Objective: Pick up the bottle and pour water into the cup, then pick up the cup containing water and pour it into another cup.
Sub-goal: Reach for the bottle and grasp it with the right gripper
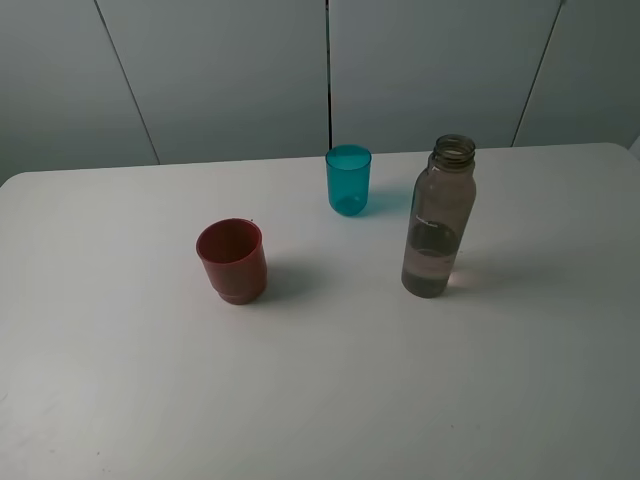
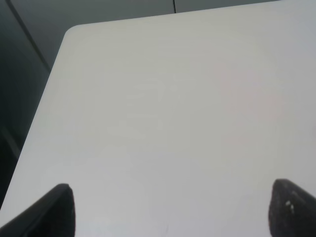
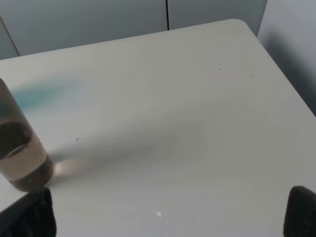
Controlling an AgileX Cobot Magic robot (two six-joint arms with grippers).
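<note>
The bottle (image 1: 436, 220) stands upright right of the table's middle, capless, with water in its lower part. Its base also shows in the right wrist view (image 3: 19, 153). The teal cup (image 1: 348, 180) stands upright behind it and to the left. The red cup (image 1: 232, 260) stands upright at centre left. Neither arm shows in the exterior view. My left gripper (image 2: 170, 210) is open over bare table near the table's left edge. My right gripper (image 3: 168, 212) is open, with the bottle just off one fingertip (image 3: 29, 215).
The white table (image 1: 320, 400) reaches a grey panelled wall (image 1: 220, 70) at the back. Its rounded left corner shows in the left wrist view (image 2: 74, 32). Its right corner shows in the right wrist view (image 3: 242, 24).
</note>
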